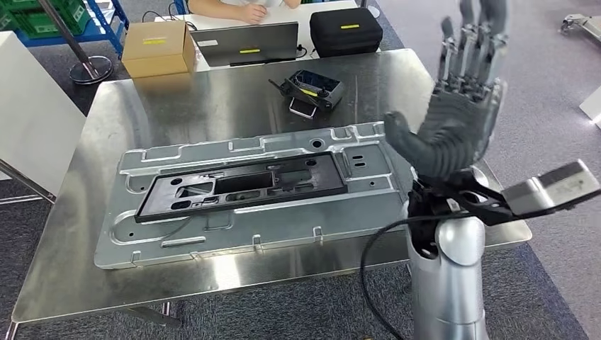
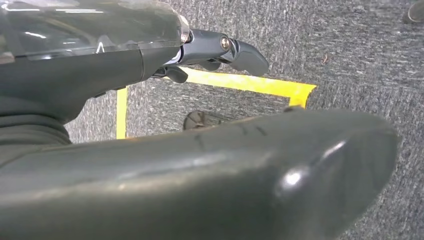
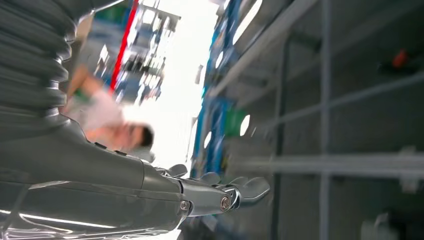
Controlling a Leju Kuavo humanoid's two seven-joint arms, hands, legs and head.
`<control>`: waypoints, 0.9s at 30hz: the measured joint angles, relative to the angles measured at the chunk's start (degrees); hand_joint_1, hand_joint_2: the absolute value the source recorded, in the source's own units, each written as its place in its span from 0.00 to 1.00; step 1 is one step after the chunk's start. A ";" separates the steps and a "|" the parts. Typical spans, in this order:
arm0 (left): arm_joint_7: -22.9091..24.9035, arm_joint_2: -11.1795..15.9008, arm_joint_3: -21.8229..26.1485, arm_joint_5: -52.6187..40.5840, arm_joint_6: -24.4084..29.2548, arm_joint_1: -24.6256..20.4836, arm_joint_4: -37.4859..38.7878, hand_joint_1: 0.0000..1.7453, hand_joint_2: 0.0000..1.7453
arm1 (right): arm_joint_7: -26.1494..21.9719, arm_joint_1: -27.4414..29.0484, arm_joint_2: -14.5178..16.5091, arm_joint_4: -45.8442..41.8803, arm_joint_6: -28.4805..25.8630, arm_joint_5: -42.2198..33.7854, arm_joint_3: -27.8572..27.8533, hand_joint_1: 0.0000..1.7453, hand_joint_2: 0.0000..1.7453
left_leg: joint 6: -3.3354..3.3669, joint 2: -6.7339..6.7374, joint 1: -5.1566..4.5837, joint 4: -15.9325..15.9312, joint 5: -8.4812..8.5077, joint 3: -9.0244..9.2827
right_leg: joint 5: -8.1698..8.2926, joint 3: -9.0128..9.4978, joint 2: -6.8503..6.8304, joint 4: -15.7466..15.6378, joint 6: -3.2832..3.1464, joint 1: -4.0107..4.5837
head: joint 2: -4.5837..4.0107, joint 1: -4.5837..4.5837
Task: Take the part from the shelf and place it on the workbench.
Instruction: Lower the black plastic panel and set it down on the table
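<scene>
The right hand point(image 1: 457, 117) is raised over the near right corner of the workbench point(image 1: 212, 106), fingers point(image 1: 473, 49) spread and stretched up, nothing held in it. Ribbed grey cover on the palm, jointed fingers, silver tube of a forearm below. The part point(image 1: 241, 188), a long flat tray of pressed silvery sheet metal with notched edges and small holes, is lying flat on the brushed steel workbench, just off the thumb side of that hand, with a black plastic frame point(image 1: 244, 185) full of rectangular cutouts laid in its middle. Beyond the hand a dark controller point(image 1: 312, 88) with a wire handle is seen on the steel, and past that a cardboard box point(image 1: 157, 46), a laptop point(image 1: 244, 44) and a black case point(image 1: 346, 30). The left hand point(image 2: 220, 50) is seen from its wrist over grey carpet and yellow floor tape point(image 2: 250, 84); whether it's open or curled can't be told
</scene>
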 joint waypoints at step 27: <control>-0.19 0.62 -4.96 -0.71 -2.25 -0.67 0.45 0.00 0.00 | -8.06 42.27 2.99 -13.93 -21.43 11.10 -24.55 0.00 0.00 | 0.28 -1.10 -0.46 -9.00 5.94 -0.85 | -3.82 5.86 0.56 -1.39 0.00 -0.35 | 0.00 -0.08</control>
